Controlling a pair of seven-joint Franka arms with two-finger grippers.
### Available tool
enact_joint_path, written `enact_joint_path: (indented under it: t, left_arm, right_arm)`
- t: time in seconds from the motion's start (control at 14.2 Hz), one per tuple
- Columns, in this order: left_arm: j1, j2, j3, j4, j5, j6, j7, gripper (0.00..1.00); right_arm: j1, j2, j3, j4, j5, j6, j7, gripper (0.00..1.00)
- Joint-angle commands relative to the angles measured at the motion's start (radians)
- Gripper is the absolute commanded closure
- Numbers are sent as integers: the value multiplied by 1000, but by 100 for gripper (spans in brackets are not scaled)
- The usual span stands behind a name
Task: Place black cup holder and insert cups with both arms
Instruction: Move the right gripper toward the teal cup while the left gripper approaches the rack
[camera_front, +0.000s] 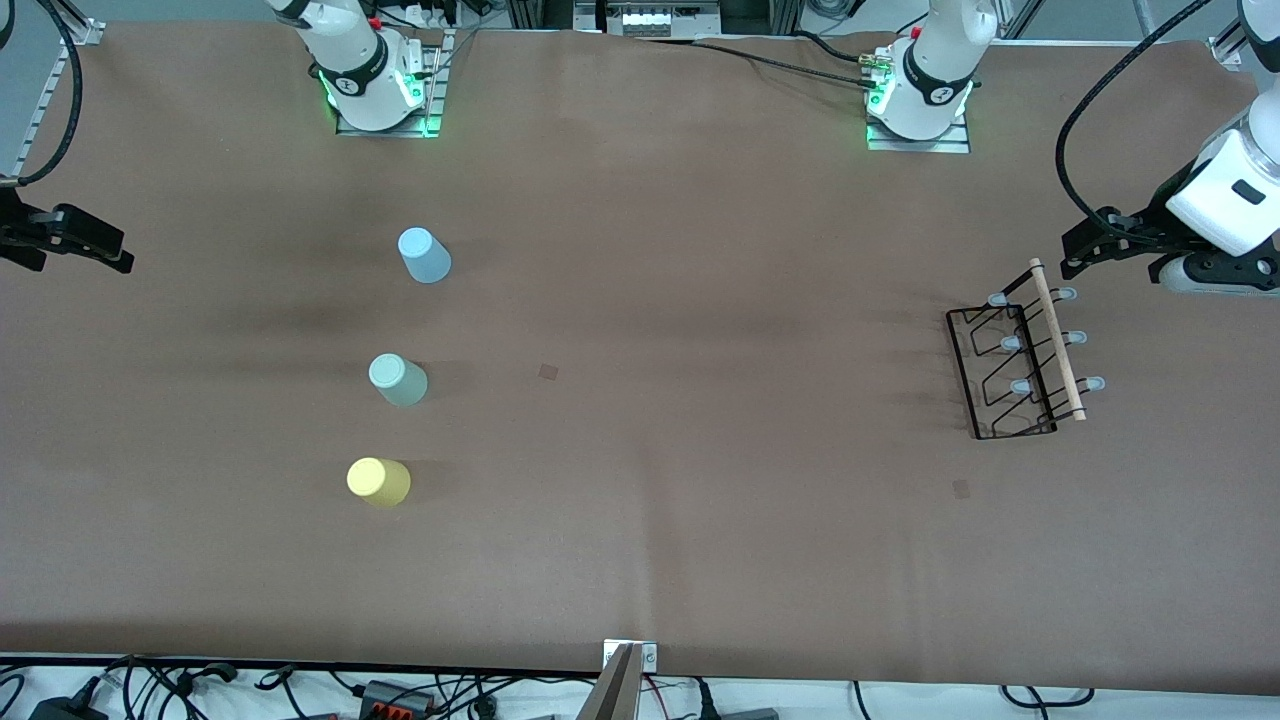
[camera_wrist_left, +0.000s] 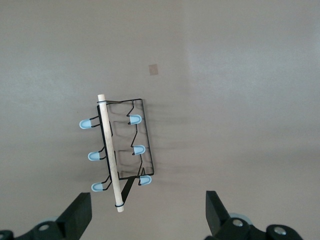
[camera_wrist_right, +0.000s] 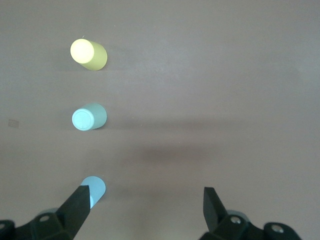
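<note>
The black cup holder (camera_front: 1018, 368) stands upright on the brown table (camera_front: 680, 250) toward my left arm's end, its wooden dowel handle (camera_front: 1058, 340) running along the top and its blue-tipped prongs (camera_wrist_left: 135, 119) sticking out to both sides. My left gripper (camera_wrist_left: 146, 212) hangs above the table just beside it, fingers spread wide and holding nothing.

Well apart, toward my right arm's end, three cups sit mouth-down in a row: the light blue cup (camera_front: 425, 254) farthest from the front camera, the grey-green cup (camera_front: 397, 379) in the middle, the yellow cup (camera_front: 378, 481) nearest. My right gripper (camera_wrist_right: 146, 210) hangs out past them at that end of the table, fingers also wide open and empty.

My worry is the rack. It is thin wire and looks light, so if I close off-centre on the dowel it may swing or tip. A finger catching a prong on the way down could drag it. The cups look smooth and tapered; a pinch too near the narrow closed top might squirt one out.
</note>
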Motion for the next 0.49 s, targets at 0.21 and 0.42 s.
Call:
enact_joint_path:
  t: [0.21, 0.42]
  left_arm:
    - [3, 46, 9, 32, -11, -30, 22, 0]
    - [3, 48, 11, 35, -11, -48, 21, 0]
  right_arm:
    - [-24, -1, 8, -10, 4, -6, -4, 0]
    - [-22, 5, 10, -59, 1, -1, -13, 0]
